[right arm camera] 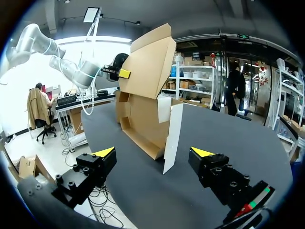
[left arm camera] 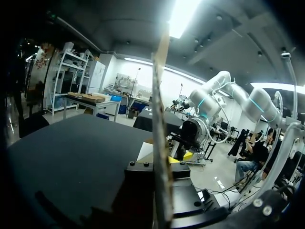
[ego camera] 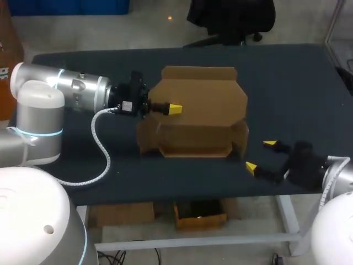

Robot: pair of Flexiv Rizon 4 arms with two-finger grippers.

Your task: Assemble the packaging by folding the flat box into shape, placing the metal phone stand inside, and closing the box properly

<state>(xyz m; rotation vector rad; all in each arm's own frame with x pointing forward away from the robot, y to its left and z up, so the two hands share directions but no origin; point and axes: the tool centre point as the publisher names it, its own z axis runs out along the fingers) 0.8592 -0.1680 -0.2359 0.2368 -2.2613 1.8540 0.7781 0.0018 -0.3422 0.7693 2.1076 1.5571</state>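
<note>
The brown cardboard box point(ego camera: 193, 118) stands part-folded at the table's middle, its tray open toward me and its wide lid raised behind. My left gripper point(ego camera: 174, 109) is shut on the lid's left part. In the left wrist view the lid point(left arm camera: 161, 119) runs edge-on up from between that gripper's point(left arm camera: 162, 195) fingers. My right gripper point(ego camera: 260, 155) hangs open, right of the box's front corner and apart from it. From the right wrist, the box point(right arm camera: 143, 105) stands ahead of the open gripper point(right arm camera: 154, 152), with a pale side flap point(right arm camera: 172, 133) nearest and the left gripper point(right arm camera: 123, 73) on the lid. No phone stand shows.
The dark table point(ego camera: 292, 83) has bare room right of and behind the box. My left arm's white coiled cable point(ego camera: 102, 146) loops over the table's front left. The table's front edge lies just under my right gripper.
</note>
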